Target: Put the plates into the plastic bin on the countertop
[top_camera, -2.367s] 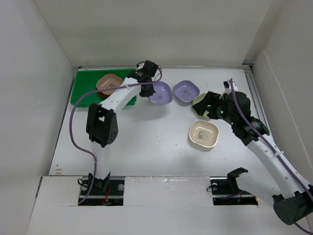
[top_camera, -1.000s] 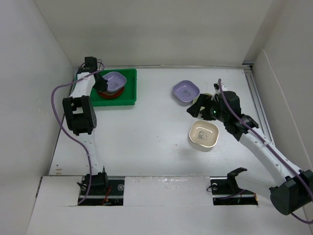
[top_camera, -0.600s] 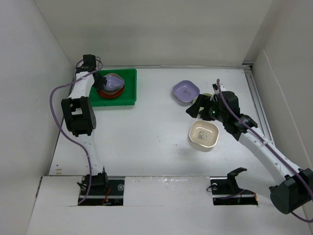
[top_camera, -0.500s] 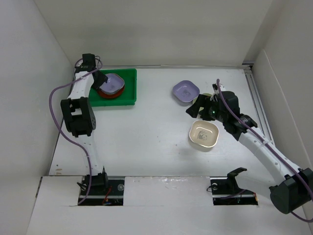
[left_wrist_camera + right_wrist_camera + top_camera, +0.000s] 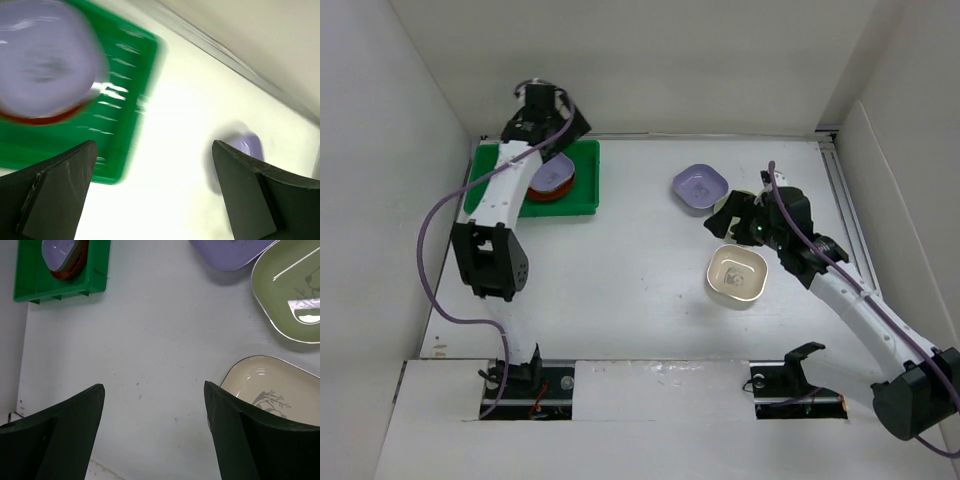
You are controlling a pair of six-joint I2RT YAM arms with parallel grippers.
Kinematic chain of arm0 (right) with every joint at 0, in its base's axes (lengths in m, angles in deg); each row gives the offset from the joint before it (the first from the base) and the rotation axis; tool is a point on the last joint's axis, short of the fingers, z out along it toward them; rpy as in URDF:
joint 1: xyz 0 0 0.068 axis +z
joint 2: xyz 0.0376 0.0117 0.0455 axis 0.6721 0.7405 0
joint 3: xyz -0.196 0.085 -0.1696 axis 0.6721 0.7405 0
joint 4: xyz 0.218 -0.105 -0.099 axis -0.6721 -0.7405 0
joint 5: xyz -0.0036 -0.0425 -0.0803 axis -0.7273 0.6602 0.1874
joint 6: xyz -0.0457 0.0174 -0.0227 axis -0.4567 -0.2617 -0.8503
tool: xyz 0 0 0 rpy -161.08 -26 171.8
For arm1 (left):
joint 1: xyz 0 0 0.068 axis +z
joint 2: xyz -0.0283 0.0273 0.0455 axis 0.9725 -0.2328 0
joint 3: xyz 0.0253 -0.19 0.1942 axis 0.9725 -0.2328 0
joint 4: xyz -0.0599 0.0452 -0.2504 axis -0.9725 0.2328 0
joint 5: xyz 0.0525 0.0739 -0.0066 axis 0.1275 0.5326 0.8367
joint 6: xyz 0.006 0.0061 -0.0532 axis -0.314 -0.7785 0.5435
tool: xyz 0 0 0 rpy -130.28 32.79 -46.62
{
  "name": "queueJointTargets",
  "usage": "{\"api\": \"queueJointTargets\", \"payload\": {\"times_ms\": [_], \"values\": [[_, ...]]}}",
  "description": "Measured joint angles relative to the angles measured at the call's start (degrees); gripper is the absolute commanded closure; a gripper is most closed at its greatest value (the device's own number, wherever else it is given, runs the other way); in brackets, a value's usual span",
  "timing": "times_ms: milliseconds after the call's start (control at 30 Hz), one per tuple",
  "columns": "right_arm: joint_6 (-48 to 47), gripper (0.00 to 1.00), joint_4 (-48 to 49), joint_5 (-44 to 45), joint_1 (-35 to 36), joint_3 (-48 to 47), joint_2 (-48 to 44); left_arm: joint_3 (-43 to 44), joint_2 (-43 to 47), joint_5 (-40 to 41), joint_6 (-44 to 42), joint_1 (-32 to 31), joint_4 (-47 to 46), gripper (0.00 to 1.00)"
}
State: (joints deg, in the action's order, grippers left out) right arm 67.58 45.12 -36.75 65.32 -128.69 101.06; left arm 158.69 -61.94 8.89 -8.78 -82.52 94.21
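The green plastic bin (image 5: 583, 190) sits at the countertop's back left. It holds a lavender plate (image 5: 554, 173) stacked on a red-brown plate (image 5: 542, 193). My left gripper (image 5: 561, 124) hovers open and empty above the bin's far edge. Its blurred wrist view shows the stack (image 5: 45, 65), the bin (image 5: 125, 125) and empty space between the jaws (image 5: 154, 145). A second lavender plate (image 5: 700, 187), a pale green plate (image 5: 290, 295) and a cream plate (image 5: 736, 275) lie on the right. My right gripper (image 5: 723, 222) hangs open over bare countertop (image 5: 153, 385), left of the cream plate (image 5: 280, 385).
White walls close in the countertop (image 5: 620, 270) at the left, back and right. The right arm partly covers the pale green plate from above. Both arm bases sit at the near edge.
My left gripper opened and let go of the lavender plate onto the stack in the bin, then lifted away toward the back wall. The right arm has barely moved.
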Motion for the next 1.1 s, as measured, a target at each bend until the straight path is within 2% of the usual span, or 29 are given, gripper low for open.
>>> {"api": "queueJointTargets", "payload": {"times_ms": [100, 233, 333, 500, 633, 833, 900, 1033, 1067, 1100], "values": [[1.90, 0.14, -0.24, 2.64, -1.01, 0.26, -1.90, 6.93, -4.11, -0.66, -2.58, -9.33, 0.31, 0.00], [4.42, 0.14, -0.92, 6.91, -2.97, 0.37, -7.50, 19.12, -16.00, -1.73, -5.16, -21.40, 0.90, 0.00], [5.29, 0.14, -1.92, 8.66, -4.76, 0.48, -13.22, 22.25, -22.23, -2.38, -5.95, -25.62, 0.83, 0.00], [5.20, 0.14, -2.89, 8.31, -6.71, 0.48, -18.03, 20.17, -28.57, -3.39, -6.16, -27.26, -0.13, 0.02], [4.70, 0.14, -3.85, 6.71, -7.37, 0.87, -18.36, 17.09, -29.24, -3.15, -5.73, -25.94, -1.57, 0.02], [3.34, 0.14, -5.53, 4.68, -8.22, 1.81, -18.43, 18.23, -31.65, -3.23, -5.25, -24.70, -5.33, 0.06], [3.08, 0.14, -5.66, 4.11, -8.70, 1.97, -18.64, 19.15, -33.66, -3.32, -5.05, -24.76, -6.36, 0.09], [2.43, 0.14, -5.79, 3.04, -9.68, 2.21, -19.10, 19.80, -35.36, -3.34, -4.48, -24.85, -8.39, 0.21], [2.36, 0.14, -5.79, 2.84, -9.81, 2.21, -19.10, 19.80, -35.43, -3.45, -4.20, -25.11, -8.52, 0.38], [2.23, 0.14, -5.81, 2.62, -9.94, 2.21, -19.10, 19.80, -35.65, -3.34, -3.80, -25.20, -8.50, 0.48]]}}
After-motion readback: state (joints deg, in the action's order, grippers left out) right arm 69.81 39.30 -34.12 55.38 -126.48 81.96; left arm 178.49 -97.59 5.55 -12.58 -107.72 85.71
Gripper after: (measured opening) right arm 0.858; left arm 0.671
